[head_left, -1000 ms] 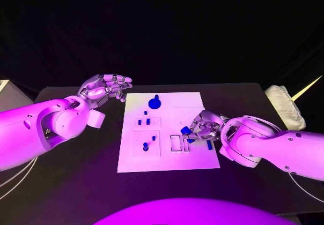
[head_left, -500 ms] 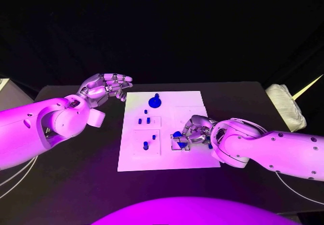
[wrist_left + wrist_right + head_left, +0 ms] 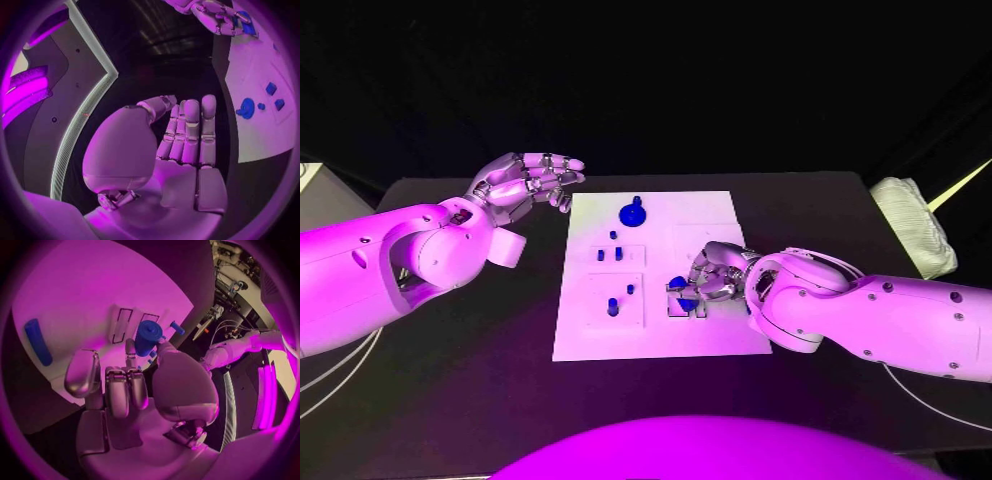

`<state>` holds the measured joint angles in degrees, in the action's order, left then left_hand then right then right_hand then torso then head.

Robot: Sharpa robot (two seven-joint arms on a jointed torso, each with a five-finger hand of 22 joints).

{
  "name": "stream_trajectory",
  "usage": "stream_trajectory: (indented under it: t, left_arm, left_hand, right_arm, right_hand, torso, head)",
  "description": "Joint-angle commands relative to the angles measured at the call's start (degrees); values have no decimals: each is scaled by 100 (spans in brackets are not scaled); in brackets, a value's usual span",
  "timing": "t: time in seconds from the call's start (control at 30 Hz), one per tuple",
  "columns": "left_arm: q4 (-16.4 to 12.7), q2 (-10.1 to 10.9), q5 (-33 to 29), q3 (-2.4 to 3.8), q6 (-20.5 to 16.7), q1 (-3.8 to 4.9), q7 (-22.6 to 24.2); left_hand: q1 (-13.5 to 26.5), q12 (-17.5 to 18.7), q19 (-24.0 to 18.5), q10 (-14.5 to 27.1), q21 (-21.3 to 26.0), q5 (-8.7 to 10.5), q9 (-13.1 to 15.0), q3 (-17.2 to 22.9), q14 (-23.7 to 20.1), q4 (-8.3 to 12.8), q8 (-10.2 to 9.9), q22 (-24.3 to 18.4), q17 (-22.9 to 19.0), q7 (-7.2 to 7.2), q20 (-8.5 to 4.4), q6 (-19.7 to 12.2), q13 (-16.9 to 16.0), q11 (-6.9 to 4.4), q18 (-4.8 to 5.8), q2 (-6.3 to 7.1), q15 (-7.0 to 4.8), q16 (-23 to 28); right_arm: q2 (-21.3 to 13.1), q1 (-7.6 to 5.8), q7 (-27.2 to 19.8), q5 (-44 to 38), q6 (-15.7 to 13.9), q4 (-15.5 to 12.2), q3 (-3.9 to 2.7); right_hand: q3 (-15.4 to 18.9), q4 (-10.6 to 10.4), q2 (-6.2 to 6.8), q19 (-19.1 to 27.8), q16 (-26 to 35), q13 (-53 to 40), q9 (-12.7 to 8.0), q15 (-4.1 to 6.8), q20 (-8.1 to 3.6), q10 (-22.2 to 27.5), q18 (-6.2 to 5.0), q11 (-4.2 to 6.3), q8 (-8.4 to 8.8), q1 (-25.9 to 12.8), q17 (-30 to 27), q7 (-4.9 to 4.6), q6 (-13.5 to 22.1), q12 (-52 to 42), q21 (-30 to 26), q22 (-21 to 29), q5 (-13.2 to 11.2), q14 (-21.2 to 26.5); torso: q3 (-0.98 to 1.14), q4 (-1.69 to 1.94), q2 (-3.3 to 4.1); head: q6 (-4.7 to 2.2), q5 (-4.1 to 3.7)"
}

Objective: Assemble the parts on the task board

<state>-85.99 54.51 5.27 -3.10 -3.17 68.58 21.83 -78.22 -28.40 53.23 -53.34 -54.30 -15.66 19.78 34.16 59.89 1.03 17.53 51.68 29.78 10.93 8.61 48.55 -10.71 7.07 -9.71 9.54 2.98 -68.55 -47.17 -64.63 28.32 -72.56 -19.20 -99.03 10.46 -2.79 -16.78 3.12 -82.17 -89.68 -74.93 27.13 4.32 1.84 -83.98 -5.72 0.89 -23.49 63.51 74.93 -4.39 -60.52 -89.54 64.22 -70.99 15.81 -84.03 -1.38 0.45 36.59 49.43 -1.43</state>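
Note:
The white task board (image 3: 661, 335) lies in the middle of the black table. My right hand (image 3: 714, 275) hovers over its middle-right part and pinches a blue cylindrical part (image 3: 148, 337) between thumb and finger, just above two narrow rectangular slots (image 3: 122, 325). In the head view that part (image 3: 679, 285) shows at the hand's left side. A blue bar (image 3: 37, 342) lies flat on the board beside the hand. My left hand (image 3: 524, 184) is raised beyond the board's far left corner, fingers stretched out and holding nothing (image 3: 187, 135).
A round blue part with a knob (image 3: 633, 215) sits at the board's far edge. Small blue pegs (image 3: 607, 255) stand in the left column of the board, with more (image 3: 613, 309) below. A white ribbed object (image 3: 913, 225) lies at the table's right edge.
My right hand has moved left across the board with the blue part, from beside the slots to over them. The left hand has stayed where it was.

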Motion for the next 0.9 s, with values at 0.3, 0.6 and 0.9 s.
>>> stream_trajectory:
  t: [0.3, 0.6, 0.9]
  left_arm:
    - [-25, 5, -24, 4, 89, -7, 11]
    - [-23, 6, -24, 4, 94, -7, -2]
    - [-23, 9, -22, 4, 101, -7, -14]
  left_hand:
    - [52, -33, -41, 41, 3, 14, 0, 18, -27, 1, 30, -10, -9, 3, -19, -11, -1, 9, -88, -12, -6, 26]
    - [63, -35, -41, 44, 4, 13, 2, 18, -29, 2, 34, -10, -11, 6, -18, -9, -1, 11, -88, -13, -4, 26]
    - [63, -35, -41, 44, 4, 13, 2, 18, -29, 2, 34, -10, -11, 6, -18, -9, -1, 11, -88, -13, -4, 26]
  right_arm:
    - [56, 29, 43, -409, 184, 72, 0]
    - [62, 39, 42, -567, 156, 78, 0]
    - [-1, 53, 15, -624, 77, 9, -1]
  right_hand:
    - [249, -3, -69, -1, -32, -1455, 21, 25, -18, -566, 61, 26, -146, -479, 1507, 147, -109, 13, -72, 1, -807, -597]
    - [845, -13, -365, 1, -32, -1433, 20, 18, -9, -549, 54, 16, -261, -1184, 1507, 138, -43, 46, -135, -5, -1112, -597]
    - [934, 5, -369, 10, -32, -1403, 12, 13, -6, -525, 49, 10, -268, -1135, 1507, 130, -11, 87, -172, 10, -1063, -597]
  torso:
    - [-1, -7, -5]
    - [-2, -7, -5]
    - [2, 0, -4]
  head:
    - [20, 15]
    - [27, 9]
    - [34, 13]
